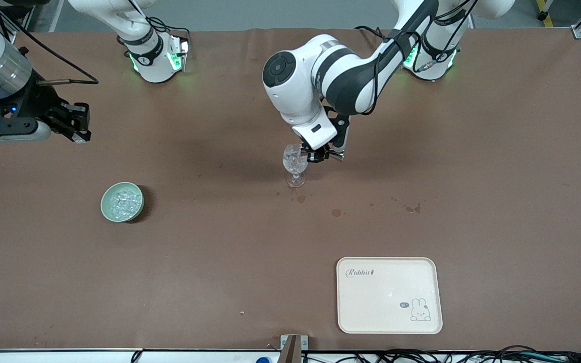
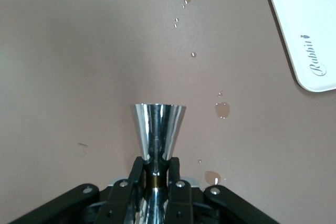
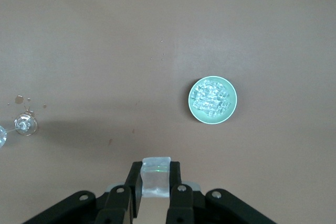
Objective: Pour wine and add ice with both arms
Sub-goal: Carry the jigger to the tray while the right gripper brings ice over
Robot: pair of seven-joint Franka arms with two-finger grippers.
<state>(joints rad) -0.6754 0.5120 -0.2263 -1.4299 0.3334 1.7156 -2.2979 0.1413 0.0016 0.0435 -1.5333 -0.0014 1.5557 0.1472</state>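
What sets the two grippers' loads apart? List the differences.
The left gripper is shut on a shiny metal jigger; the right gripper is shut on a clear ice cube. The left gripper is beside the stemmed glass at mid-table; the right gripper hangs over bare table at the right arm's end, away from the green bowl of ice. Both are clamped between black fingers.
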